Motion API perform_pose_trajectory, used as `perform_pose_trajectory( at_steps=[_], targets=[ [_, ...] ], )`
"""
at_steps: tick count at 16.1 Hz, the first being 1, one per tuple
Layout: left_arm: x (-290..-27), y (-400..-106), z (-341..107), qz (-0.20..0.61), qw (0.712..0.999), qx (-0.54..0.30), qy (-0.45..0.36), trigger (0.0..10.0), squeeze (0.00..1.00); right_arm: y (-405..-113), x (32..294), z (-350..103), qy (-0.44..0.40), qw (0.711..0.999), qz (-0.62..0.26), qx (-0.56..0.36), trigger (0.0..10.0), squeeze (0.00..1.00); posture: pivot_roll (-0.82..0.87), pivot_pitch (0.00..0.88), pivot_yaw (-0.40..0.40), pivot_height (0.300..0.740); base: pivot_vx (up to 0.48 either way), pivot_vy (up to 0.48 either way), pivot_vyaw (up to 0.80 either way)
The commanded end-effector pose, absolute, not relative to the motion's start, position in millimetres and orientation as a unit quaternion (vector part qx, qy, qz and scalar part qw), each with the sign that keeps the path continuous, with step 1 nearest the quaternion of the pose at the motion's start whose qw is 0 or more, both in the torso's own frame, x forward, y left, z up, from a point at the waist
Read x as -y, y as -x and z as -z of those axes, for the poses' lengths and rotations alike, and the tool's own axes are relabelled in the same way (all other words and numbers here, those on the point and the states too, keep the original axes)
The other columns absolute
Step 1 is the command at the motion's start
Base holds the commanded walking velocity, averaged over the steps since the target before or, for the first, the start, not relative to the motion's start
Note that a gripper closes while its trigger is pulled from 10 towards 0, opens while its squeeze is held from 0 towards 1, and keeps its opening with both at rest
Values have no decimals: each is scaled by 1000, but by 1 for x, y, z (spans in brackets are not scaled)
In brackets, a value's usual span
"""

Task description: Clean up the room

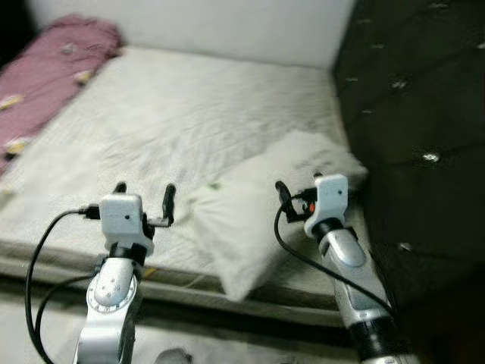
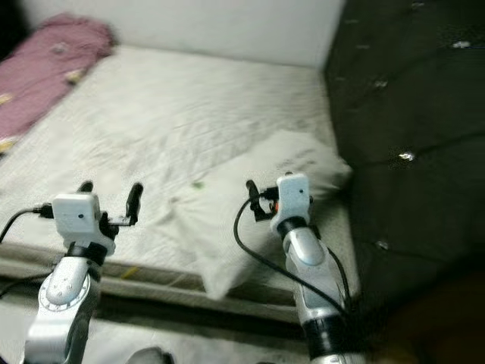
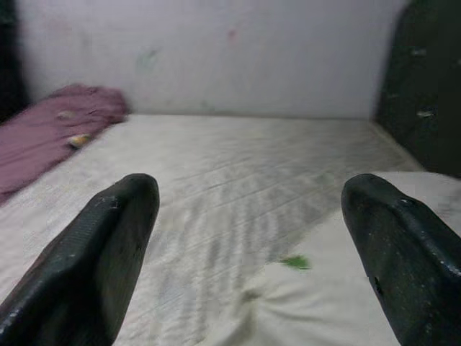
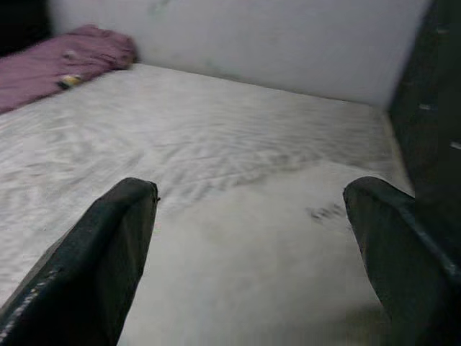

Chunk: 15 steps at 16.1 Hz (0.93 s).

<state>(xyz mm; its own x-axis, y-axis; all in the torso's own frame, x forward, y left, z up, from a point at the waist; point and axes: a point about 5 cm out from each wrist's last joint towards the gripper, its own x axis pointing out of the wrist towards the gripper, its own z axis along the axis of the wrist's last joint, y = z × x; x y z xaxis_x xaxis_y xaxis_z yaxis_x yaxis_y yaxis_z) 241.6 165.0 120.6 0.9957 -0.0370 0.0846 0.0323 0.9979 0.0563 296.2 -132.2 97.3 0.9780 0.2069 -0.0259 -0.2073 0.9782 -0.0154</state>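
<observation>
Both our pairs of jaws stand spread wide with nothing between them. Our left gripper hovers over the near edge of the mattress, and our right gripper hangs just above the white pillow. That pillow lies askew at the near corner beside the dark headboard, one corner overhanging the mattress edge. A purple blanket is bunched at the far left. We judge the main risk to be a shallow pinch: soft cover fabric may slip out, or a one-sided pull may drag the pillow off the edge onto the floor.
</observation>
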Motion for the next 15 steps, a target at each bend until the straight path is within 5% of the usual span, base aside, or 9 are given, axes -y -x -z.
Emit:
perform_pose_trajectory(
  at_steps=[1, 12, 15],
  targets=[
    [-166, -241, -122, 21, 998, 43, -29, 10000, 0, -297, 132, -103, 8, 995, -103, -2, 10000, 0, 22, 51, -39, 740, 300, 0, 0],
    [-164, -242, -124, 20, 998, 47, -34, 10000, 0, -300, 133, -103, 10, 995, -103, -7, 10000, 0, 34, 46, -60, 740, 310, 0, 0],
    [-164, -241, -122, 2, 998, 46, -43, 10000, 0, -300, 133, -102, 9, 995, -104, -9, 10000, 0, 37, 45, -56, 740, 0, 0, 0]
  ],
)
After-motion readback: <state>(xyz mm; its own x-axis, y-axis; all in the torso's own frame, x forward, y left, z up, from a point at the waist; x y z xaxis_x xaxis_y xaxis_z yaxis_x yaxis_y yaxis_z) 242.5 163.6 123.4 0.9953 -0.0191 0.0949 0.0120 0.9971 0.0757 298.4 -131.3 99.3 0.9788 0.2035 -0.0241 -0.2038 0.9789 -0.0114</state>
